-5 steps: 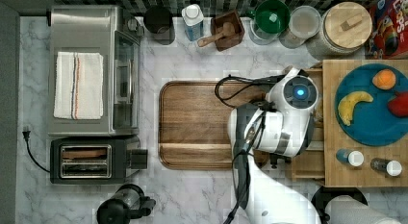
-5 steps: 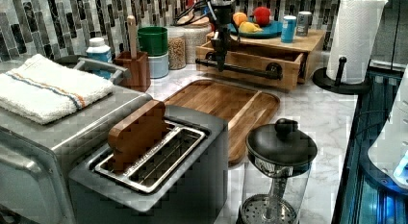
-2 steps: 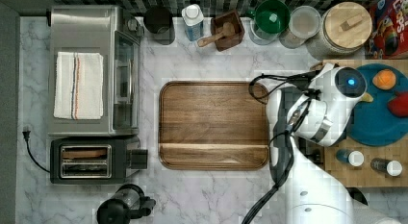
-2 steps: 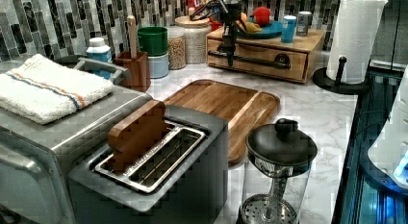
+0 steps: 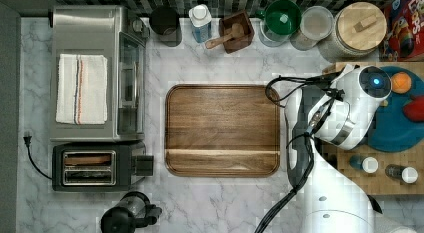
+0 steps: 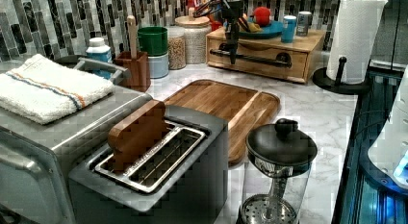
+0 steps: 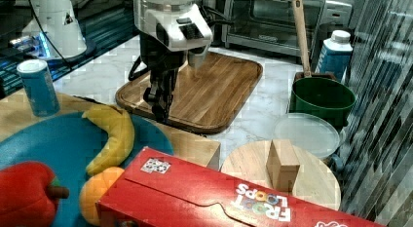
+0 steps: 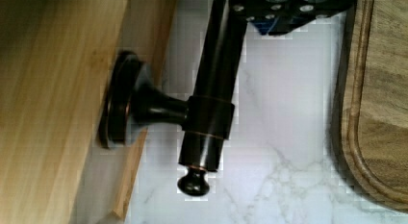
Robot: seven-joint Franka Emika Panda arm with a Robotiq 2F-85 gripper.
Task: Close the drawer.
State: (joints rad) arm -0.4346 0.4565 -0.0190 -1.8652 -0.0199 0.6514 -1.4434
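The drawer sits pushed flush into its light wooden box on the marble table, its front level with the box face in the left view. A dark bar handle runs across the drawer front, held off the wood by a round-based post. The gripper hangs straight down in front of the drawer, its tip against the handle bar near the left view's left end. In the wrist view the bar passes right under the black gripper body and its knobbed end sticks out beyond the post. The jaws are closed, but whether they are clamped on the bar cannot be told, since the bar and the gripper body hide them.

Just beyond the jaws, away from the drawer, lies the brown wooden cutting board, flat on the table with a strip of bare marble between it and the drawer front. Above the jaws, on the box top, a blue plate carries a banana, an orange and a red pepper. A blue can stands on the same top. Well past the cutting board from the jaws stand a toaster oven with a folded towel on it and a toaster.
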